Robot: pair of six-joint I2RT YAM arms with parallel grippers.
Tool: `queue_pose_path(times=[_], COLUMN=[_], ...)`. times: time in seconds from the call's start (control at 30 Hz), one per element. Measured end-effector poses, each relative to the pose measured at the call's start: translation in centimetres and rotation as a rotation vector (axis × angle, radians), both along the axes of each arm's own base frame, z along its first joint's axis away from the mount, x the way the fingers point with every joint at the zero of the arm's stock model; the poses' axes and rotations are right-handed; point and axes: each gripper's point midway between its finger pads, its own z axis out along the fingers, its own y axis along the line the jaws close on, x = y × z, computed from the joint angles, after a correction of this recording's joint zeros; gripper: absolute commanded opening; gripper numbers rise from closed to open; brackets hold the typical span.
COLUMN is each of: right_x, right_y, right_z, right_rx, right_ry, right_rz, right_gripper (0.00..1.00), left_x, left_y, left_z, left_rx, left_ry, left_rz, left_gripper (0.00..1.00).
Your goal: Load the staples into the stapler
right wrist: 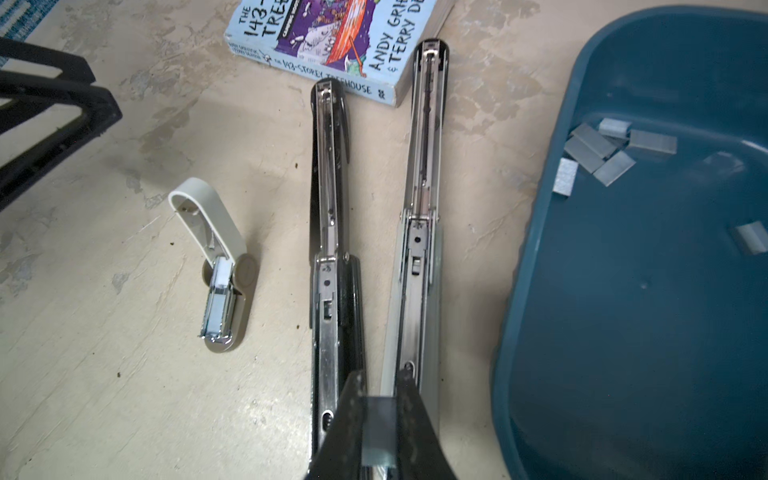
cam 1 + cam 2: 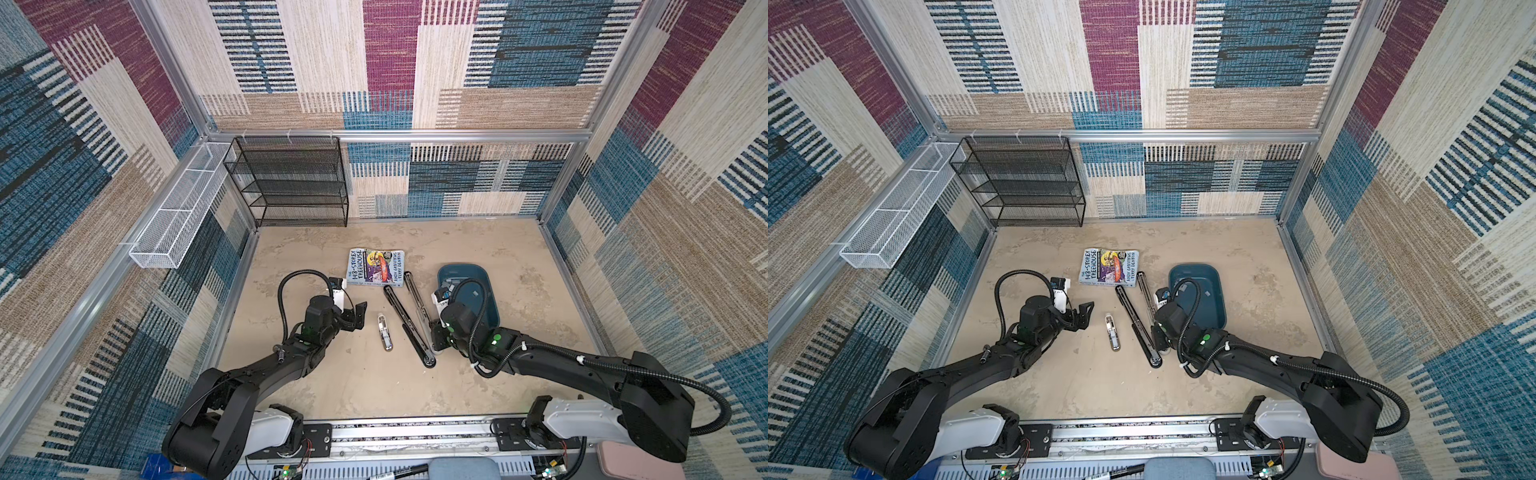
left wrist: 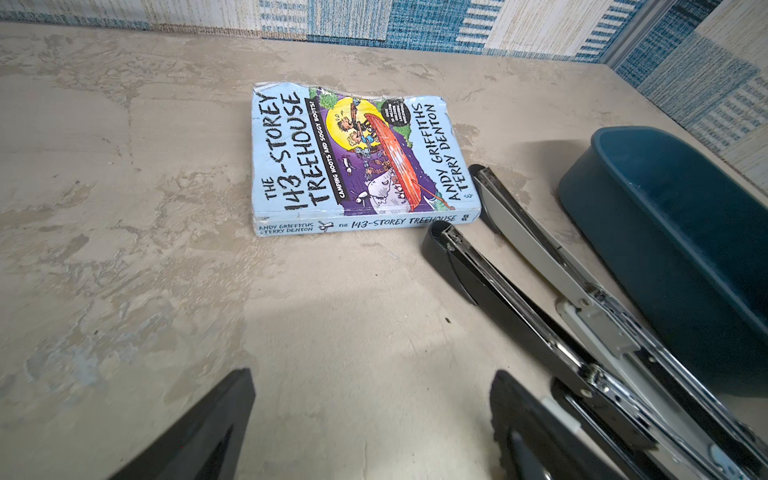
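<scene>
**Both top views:** Two long staplers (image 2: 409,320), one black and one grey, lie opened out side by side on the table (image 2: 332,386). They sit between a small stapler (image 2: 385,332) and a blue tray (image 2: 490,303), their far tips near a paperback book (image 2: 376,267). The left gripper (image 2: 357,318) hovers beside the small stapler with its jaws apart. The right arm reaches down at the near ends of the long staplers, where its own wrist largely hides the gripper. A black wire shelf (image 2: 291,183) and a white wire basket (image 2: 178,212) stand against the walls.

**Left wrist view:** The two black fingers (image 3: 199,432) are spread wide over bare table. They face the book (image 3: 353,158), with the long staplers (image 3: 519,291) and the tray (image 3: 665,232) to one side.

**Right wrist view:** The right gripper (image 1: 379,376) is clamped on a grey strip of staples (image 1: 378,432). It holds the strip above the near parts of the long staplers, over the gap between the black one and the grey one. More staples (image 1: 598,149) lie loose in a cluster by the tray's wall, with one strip apart from them. The small stapler (image 1: 220,270) sits with its pale lid flipped up.
</scene>
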Motion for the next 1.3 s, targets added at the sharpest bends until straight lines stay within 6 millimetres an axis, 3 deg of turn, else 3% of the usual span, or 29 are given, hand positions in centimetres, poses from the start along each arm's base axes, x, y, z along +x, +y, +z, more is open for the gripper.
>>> queue_pose_path(times=[0.6, 1.3], right_x=[-0.5, -0.6], right_y=[-0.9, -1.0], right_z=[-3.3, -4.1], right_rx=[-0.092, -0.111], right_ry=[0.071, 0.086], right_rz=[-0.045, -0.044], right_gripper=[0.07, 0.07], left_x=[0.0, 0.0], left_y=[-0.1, -0.1], left_z=[0.1, 0.1], left_rx=[0.002, 0.002], left_ry=[-0.004, -0.004], left_rz=[-0.003, -0.003], left_gripper=[0.92, 0.92])
